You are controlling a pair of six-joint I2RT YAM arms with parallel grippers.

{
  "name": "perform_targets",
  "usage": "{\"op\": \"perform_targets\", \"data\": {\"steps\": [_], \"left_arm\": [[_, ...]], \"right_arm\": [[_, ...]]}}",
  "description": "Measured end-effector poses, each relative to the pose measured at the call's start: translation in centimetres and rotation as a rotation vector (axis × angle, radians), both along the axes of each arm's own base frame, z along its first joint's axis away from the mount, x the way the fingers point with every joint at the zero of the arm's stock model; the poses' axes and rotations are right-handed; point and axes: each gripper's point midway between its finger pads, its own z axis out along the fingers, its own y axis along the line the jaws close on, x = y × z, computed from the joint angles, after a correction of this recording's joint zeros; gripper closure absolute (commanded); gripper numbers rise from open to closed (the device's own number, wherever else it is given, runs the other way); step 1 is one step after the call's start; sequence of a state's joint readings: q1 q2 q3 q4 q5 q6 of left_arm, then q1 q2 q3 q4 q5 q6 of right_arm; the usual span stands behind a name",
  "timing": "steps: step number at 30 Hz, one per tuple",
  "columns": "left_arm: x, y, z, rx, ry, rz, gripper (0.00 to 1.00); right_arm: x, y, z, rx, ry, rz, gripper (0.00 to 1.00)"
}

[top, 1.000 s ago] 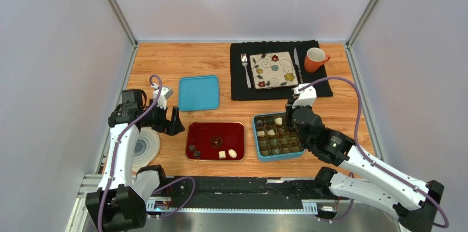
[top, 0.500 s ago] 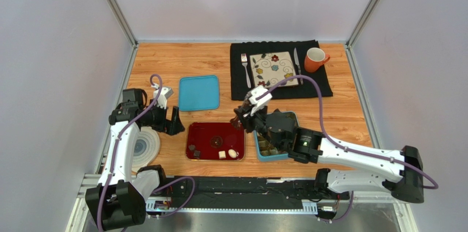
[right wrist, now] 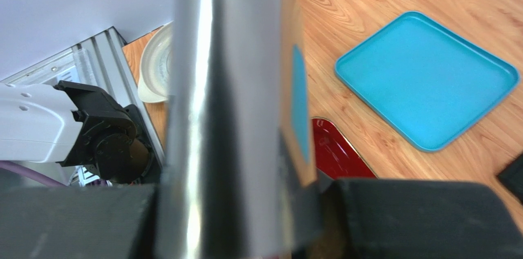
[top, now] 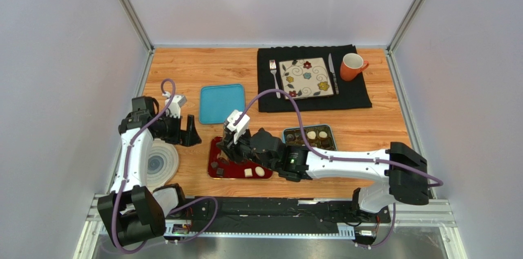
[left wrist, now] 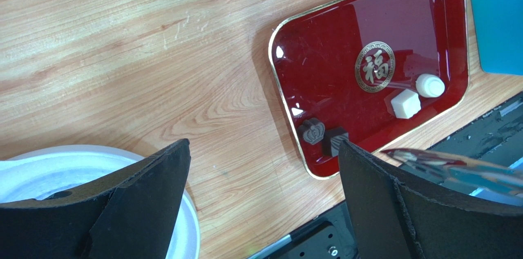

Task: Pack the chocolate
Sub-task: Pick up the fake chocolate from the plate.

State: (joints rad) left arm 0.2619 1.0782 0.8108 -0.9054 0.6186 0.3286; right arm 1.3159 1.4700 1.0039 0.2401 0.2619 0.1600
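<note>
Pieces of chocolate (left wrist: 405,104) are lying in two places. Four are sitting on the red tray (left wrist: 319,44), all along its near long edge: a dark pair (left wrist: 323,135) close together by the near-left corner, and a white cube with a white round piece (left wrist: 430,85) just beside it, further right. The others are sitting in the compartments of the blue box (top: 310,126), which is standing just right of the tray.

The right gripper (top: 224,149) is clenching what looks like a pair of metal tongs (right wrist: 233,106) and is hanging over the left part of the tray. The dark pair is lying just to its near side, almost beneath it. The left gripper (left wrist: 264,210) is standing released, jaws wide, with nothing between them, off the tray's left end and next to a white plate (left wrist: 37,173).

In my judgement the right arm is the one placed for the next pick. The tray's long axis is running left to right, so the carry to the box is going rightward along it.

The dark pair is sitting close against the raised rim, which is probably limiting access from the near side. The bare tray floor on the far side is offering more room. A blue lid (top: 222,103) is lying beyond the far edge, apart from the tray.
</note>
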Motion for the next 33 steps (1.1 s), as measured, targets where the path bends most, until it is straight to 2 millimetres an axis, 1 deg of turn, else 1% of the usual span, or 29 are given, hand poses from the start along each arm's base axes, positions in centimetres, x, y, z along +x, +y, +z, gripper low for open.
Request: {"op": "perform_targets", "data": {"steps": [3, 7, 15, 18, 22, 29, 33], "left_arm": [[0.1, 0.1, 0.0, 0.002, -0.005, 0.002, 0.01], [0.2, 0.3, 0.0, 0.002, -0.007, 0.008, 0.01], [0.2, 0.3, 0.1, -0.002, -0.010, 0.006, 0.01], [0.1, 0.2, 0.1, -0.005, -0.011, 0.002, 0.01], [0.0, 0.2, 0.1, -0.005, -0.010, -0.001, 0.01], [-0.1, -0.1, 0.2, -0.018, -0.010, -0.008, 0.01], [-0.2, -0.1, 0.2, -0.019, -0.009, -0.009, 0.01]], "right_arm": [[-0.4, 1.0, -0.5, 0.005, 0.012, 0.022, 0.70], [-0.5, 1.8, -1.2, 0.006, 0.027, 0.033, 0.67], [-0.4, 2.6, -3.3, -0.026, 0.048, 0.035, 0.59], [-0.3, 2.9, -3.9, -0.035, 0.050, 0.034, 0.58], [-0.2, 3.1, -4.1, -0.037, 0.050, 0.033, 0.57], [0.0, 3.6, -4.6, -0.041, 0.050, 0.029, 0.52], [0.1, 3.7, -5.1, -0.052, 0.053, 0.025, 0.52]]}}
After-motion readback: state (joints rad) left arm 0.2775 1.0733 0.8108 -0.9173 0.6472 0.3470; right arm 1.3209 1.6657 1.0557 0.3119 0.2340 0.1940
